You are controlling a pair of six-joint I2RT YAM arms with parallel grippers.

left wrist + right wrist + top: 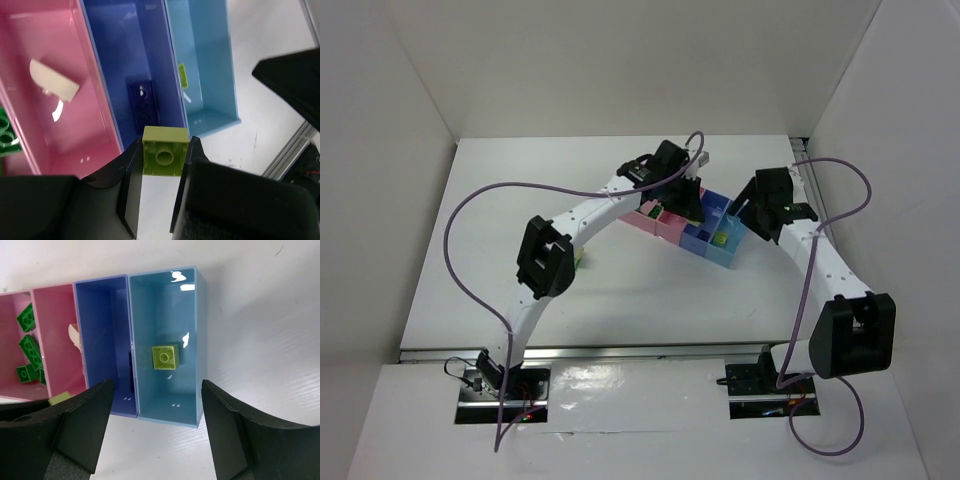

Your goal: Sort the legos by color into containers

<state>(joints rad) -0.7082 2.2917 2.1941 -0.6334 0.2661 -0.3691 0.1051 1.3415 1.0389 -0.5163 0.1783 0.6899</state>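
**Left gripper.** The left gripper [165,147] is pinched on a yellow-green brick [166,159], whose hollow underside faces the wrist camera. The brick sits at the fingertips, just short of the near wall of the blue bin [125,45].
- Directly ahead of the fingertips, a dark blue brick [143,102] lies on that bin's floor.
- In the light blue bin [205,60], a second yellow-green brick [183,76] shows only as a sliver behind the shared wall.
- A beige brick [54,85] lies in the narrow pink bin [75,130].

**Right gripper.** The right gripper [157,390] is spread wide and holds nothing. The light blue bin lies ahead, between its fingers, with the second yellow-green brick mid-floor. To one side, dark green bricks [30,350] lie in the wide pink bin [7,315], which the frame edge cuts off (full count not determinable).
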